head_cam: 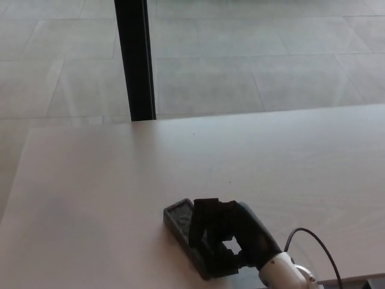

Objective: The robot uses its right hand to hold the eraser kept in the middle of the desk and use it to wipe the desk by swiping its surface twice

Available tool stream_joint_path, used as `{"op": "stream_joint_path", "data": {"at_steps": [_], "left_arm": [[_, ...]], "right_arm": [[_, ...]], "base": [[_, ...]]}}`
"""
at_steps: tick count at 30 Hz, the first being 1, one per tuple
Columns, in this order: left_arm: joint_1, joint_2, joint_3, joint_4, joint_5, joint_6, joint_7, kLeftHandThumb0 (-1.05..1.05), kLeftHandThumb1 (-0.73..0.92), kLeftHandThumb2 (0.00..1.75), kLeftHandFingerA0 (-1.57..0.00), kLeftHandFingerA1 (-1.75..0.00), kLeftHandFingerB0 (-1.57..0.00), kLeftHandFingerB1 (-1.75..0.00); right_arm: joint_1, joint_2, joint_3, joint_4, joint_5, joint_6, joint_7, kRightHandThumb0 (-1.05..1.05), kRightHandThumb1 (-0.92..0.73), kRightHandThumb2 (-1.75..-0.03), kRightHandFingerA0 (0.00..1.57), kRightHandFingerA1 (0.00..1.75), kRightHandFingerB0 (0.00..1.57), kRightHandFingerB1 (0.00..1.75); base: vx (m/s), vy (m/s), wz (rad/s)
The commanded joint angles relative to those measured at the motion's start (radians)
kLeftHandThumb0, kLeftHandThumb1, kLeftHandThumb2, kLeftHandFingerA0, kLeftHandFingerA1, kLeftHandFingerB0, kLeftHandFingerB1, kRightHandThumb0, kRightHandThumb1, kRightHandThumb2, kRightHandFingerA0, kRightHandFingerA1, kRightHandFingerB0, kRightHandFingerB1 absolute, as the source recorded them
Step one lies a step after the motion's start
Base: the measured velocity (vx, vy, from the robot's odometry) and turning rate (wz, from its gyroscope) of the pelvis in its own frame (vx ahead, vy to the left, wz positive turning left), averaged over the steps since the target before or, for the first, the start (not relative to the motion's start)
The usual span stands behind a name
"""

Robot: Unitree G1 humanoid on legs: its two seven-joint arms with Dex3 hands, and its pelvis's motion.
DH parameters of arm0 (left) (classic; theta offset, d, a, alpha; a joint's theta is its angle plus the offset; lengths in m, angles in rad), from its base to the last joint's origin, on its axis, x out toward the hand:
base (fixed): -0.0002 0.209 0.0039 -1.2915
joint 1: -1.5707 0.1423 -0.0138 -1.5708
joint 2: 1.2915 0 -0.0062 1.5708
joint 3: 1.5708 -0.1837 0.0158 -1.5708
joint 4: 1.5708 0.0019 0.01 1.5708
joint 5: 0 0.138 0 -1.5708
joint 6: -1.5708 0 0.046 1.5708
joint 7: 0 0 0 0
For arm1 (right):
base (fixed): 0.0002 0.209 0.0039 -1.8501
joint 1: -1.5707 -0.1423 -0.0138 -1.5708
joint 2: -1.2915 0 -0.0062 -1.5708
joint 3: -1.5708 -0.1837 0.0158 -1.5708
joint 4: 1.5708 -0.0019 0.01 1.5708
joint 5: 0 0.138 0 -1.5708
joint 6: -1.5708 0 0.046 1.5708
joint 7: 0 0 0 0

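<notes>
Eraser [182, 221] flat on desk [90, 198], under and between fingers [203, 218]; right hand [231, 238] clamped over it, wrist low at near edge.

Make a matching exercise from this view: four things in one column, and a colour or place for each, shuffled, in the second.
Things:
1. eraser
2. desk
3. post
4. cable

Descriptions:
A. pale, flat, fills the lower picture
B. black, upright, stands beyond the desk's far edge
C. thin black loop by the white wrist
D. dark block lying on the desk, gripped by the right hand

Pairs: 1-D, 2-A, 3-B, 4-C
</notes>
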Motion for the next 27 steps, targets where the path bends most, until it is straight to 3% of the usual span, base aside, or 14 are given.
{"op": "stream_joint_path", "data": {"at_steps": [1,6,13,16,17,19,22,27], "left_arm": [[0.001,0.022,0.013,-0.002,-0.018,-0.015,-0.003,-0.55,0.75,0.62,-0.75,-0.63,-0.56,-0.53],[0.007,0.016,0.008,-0.001,-0.01,-0.023,0.007,-0.57,0.74,0.62,-0.8,-0.66,-0.67,-0.56],[0.005,0.016,0.007,-0.001,-0.01,-0.024,0.002,-0.6,0.73,0.62,-0.77,-0.66,-0.63,-0.55],[0.005,0.016,0.011,0.0,-0.013,-0.028,0.005,-0.6,0.72,0.61,-0.78,-0.65,-0.65,-0.55],[0.006,0.018,0.012,0.001,-0.014,-0.029,0.0,-0.59,0.73,0.62,-0.77,-0.65,-0.66,-0.55],[0.005,0.019,0.011,0.001,-0.011,-0.027,0.008,-0.58,0.74,0.62,-0.77,-0.66,-0.65,-0.56],[0.004,0.017,0.01,0.001,-0.01,-0.023,0.017,-0.57,0.74,0.62,-0.79,-0.65,-0.69,-0.56],[0.01,0.006,0.017,0.003,-0.017,-0.031,0.013,-0.58,0.74,0.62,-0.76,-0.66,-0.68,-0.58]], "right_arm": [[0.014,-0.082,0.024,0.073,-0.106,0.048,0.012,-0.36,-0.49,-1.26,0.93,1.75,0.79,1.64],[-0.026,-0.142,0.016,0.097,-0.145,0.044,-0.026,-0.38,-0.53,-1.19,0.92,1.75,0.75,1.66],[-0.095,-0.25,-0.011,0.141,-0.23,0.086,-0.134,-0.37,-0.55,-1.15,0.97,1.75,0.75,1.7],[-0.104,-0.268,-0.017,0.153,-0.246,0.107,-0.157,-0.37,-0.48,-1.28,1.02,1.75,0.78,1.68],[-0.108,-0.276,-0.022,0.155,-0.253,0.121,-0.166,-0.36,-0.48,-1.27,1.06,1.75,0.81,1.53],[-0.109,-0.299,-0.042,0.171,-0.239,0.112,-0.161,-0.34,-0.45,-1.34,1.05,1.75,0.81,1.63],[-0.106,-0.312,-0.08,0.19,-0.217,0.101,-0.172,-0.36,-0.4,-1.42,1.07,1.75,0.86,1.61],[-0.09,-0.358,-0.163,0.225,-0.182,0.087,-0.172,-0.33,-0.54,-1.18,0.94,1.75,0.74,1.66]], "base": [[0.0,0.0,0.0],[0.0,0.0,0.0],[0.0,0.0,0.0],[0.0,0.0,0.0],[0.0,0.0,0.0],[0.0,0.0,0.0],[0.0,0.0,0.0],[0.0,0.0,0.0]]}}
